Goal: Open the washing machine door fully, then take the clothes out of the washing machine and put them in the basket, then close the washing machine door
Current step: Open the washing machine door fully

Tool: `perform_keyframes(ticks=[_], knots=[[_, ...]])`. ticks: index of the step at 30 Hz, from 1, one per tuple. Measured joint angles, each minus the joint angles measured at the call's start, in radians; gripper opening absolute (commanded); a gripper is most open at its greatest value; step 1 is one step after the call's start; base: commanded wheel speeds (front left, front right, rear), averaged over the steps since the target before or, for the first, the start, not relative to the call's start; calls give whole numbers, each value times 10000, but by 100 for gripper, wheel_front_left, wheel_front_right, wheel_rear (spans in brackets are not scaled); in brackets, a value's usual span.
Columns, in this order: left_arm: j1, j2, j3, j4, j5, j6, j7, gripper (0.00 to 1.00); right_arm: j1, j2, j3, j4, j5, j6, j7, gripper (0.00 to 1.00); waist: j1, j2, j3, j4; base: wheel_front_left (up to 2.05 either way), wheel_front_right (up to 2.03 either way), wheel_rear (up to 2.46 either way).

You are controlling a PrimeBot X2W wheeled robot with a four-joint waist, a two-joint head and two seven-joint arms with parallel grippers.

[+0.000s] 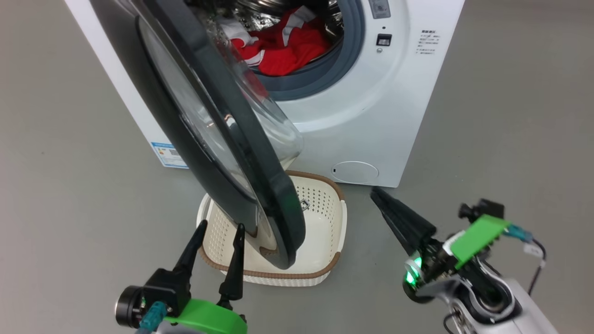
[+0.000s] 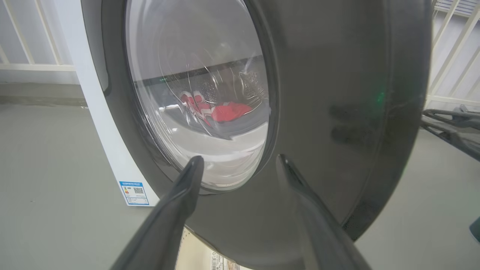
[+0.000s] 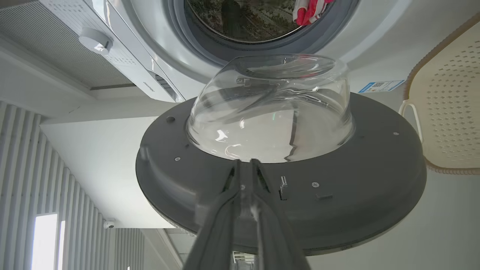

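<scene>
In the head view the washing machine door (image 1: 243,139) stands swung out from the washing machine (image 1: 371,116), its black rim hanging over the basket (image 1: 320,222) on the floor (image 1: 69,185). I judge it partly open, not fully. The clothes (image 1: 287,46) lie red and white in the drum, and the visible part of the basket holds nothing. The left pincer (image 1: 222,227) is released, its fingers spread just beside the door's lower rim, on the outer side. The right pincer (image 1: 377,191) points toward the machine's lower front, apart from the door, its fingers closed into one dark wedge.

The left wrist view looks straight at the door's outer face (image 2: 337,93). The left pincer (image 2: 239,159) is spread wide close before the rim; whether it touches I cannot tell. The clothes (image 2: 228,110) show through the glass.

The right wrist view faces the door's grey inner side (image 3: 187,180) and its clear glass bowl (image 3: 273,108). The right pincer (image 3: 245,163) is clenched or all but so, grasping nothing. The clothes (image 3: 309,9) sit in the drum and the basket (image 3: 450,93) is at the edge.

So the first step looks under way. Emptying the drum and closing the door remain.
</scene>
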Motion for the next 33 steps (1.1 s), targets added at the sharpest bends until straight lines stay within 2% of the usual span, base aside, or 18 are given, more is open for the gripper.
perform_keyframes(ticks=[5,14,22,28,33], knots=[[118,0,111,-2,-48,0,0,100,1246,23,-410,-995,-249,0,-667,100,-1,0,-59,-192,0,0,0],[466,4,428,40,-31,-19,0,100,2902,86,-892,-2303,-1457,0,-1979,100,0,0,-230,-611,0,0,0],[578,2,546,105,-29,-165,0,100,3681,8,-955,-2769,-3946,0,-3772,100,0,0,-277,-834,0,0,0],[593,2,642,163,48,-176,0,100,3777,-725,-698,-2798,-6498,0,-5561,100,0,0,-317,-933,0,0,0],[604,2,717,178,61,-176,0,100,3781,-872,-1160,-2736,-8773,2,-6000,100,0,0,-393,-1016,0,0,0]])
